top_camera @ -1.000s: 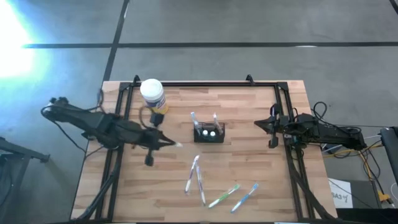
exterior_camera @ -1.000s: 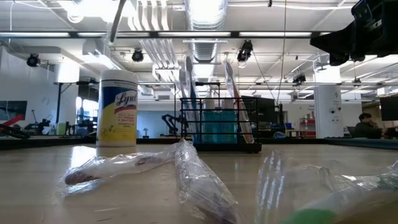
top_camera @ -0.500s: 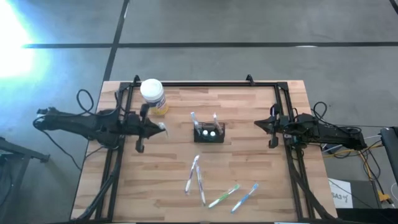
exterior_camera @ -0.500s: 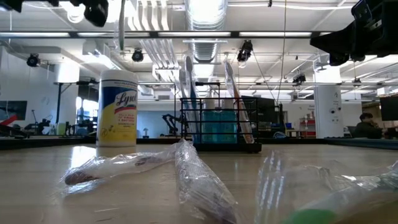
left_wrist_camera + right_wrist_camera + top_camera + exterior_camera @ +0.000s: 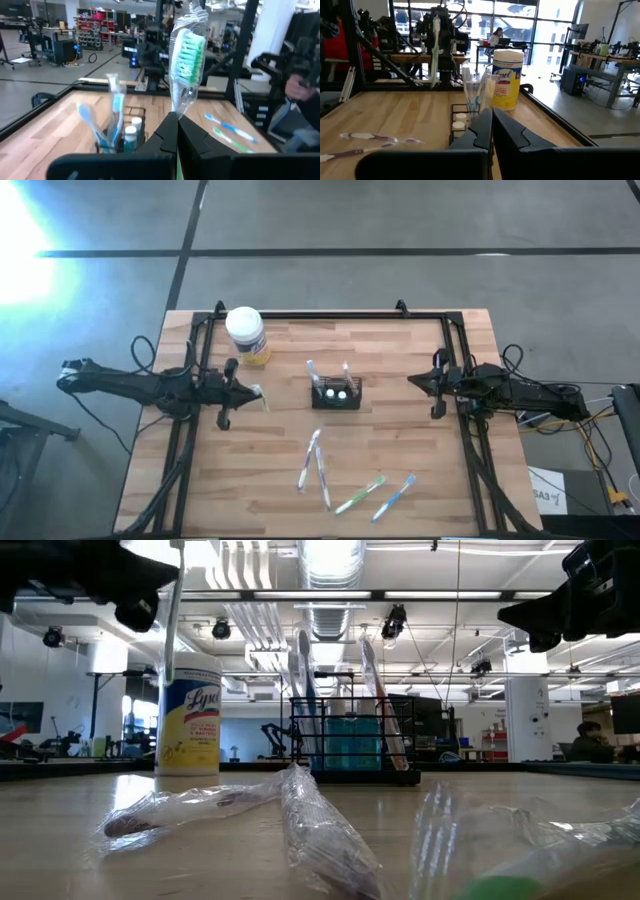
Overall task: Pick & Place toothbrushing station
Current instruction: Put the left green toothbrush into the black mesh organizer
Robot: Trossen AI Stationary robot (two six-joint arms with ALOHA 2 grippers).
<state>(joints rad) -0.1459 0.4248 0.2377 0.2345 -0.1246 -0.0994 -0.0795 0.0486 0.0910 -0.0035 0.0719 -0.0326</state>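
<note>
From above, the toothbrushing station (image 5: 337,394) sits mid-table, the left gripper (image 5: 262,394) at its 9 o'clock, well apart, pinching a wrapped toothbrush (image 5: 260,397). The right gripper (image 5: 413,381) waits at 3 o'clock, fingers pressed together. At table height, the station (image 5: 352,745) stands behind loose wrapped brushes (image 5: 300,815) (wipes jar (image 5: 189,713) at 9 o'clock). The left wrist view shows the green-bristled toothbrush (image 5: 187,57) upright between closed fingers. The right wrist view shows the station (image 5: 465,122) ahead.
</note>
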